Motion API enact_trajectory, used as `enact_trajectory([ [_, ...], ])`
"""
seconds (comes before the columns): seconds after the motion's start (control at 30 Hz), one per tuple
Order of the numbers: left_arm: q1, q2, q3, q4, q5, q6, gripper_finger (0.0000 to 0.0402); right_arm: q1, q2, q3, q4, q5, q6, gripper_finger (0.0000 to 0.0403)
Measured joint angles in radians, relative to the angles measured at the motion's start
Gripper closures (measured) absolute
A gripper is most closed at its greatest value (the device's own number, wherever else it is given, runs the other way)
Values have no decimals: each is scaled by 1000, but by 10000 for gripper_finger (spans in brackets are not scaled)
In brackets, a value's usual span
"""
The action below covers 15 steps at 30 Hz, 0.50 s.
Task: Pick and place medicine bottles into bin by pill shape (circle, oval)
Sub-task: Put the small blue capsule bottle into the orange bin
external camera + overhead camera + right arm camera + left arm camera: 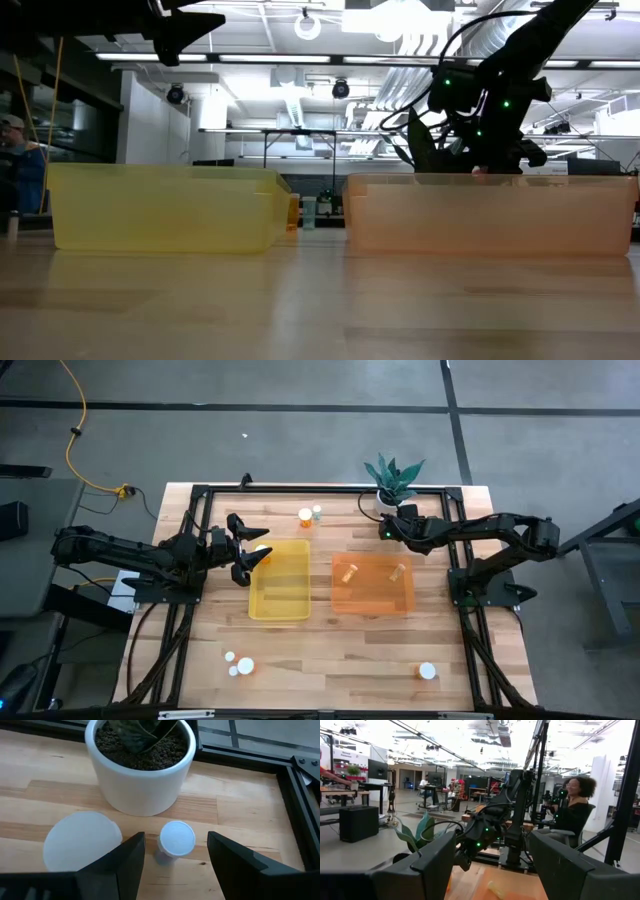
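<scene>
Right gripper: fingers spread wide, nothing held, poised over a white-capped bottle just beside the white plant pot. Risk judged: the bottle may be toppled, or the pot nudged, by an off-centre descent. Left gripper: open, empty, held at the yellow bin.

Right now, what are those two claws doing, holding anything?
Left gripper: open, empty, beside the yellow bin.
Right gripper: open, empty, over a bottle.

The left gripper hangs open at the yellow bin's edge. The right gripper is beside the potted plant. Two bottles lie in the orange bin.
</scene>
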Motion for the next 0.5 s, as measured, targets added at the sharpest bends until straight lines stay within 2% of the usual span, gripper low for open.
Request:
enact_trajectory([
  [0.5, 0, 0, 0, 0, 0, -22, 160, -25, 0, 0, 7, -18, -1, 205],
])
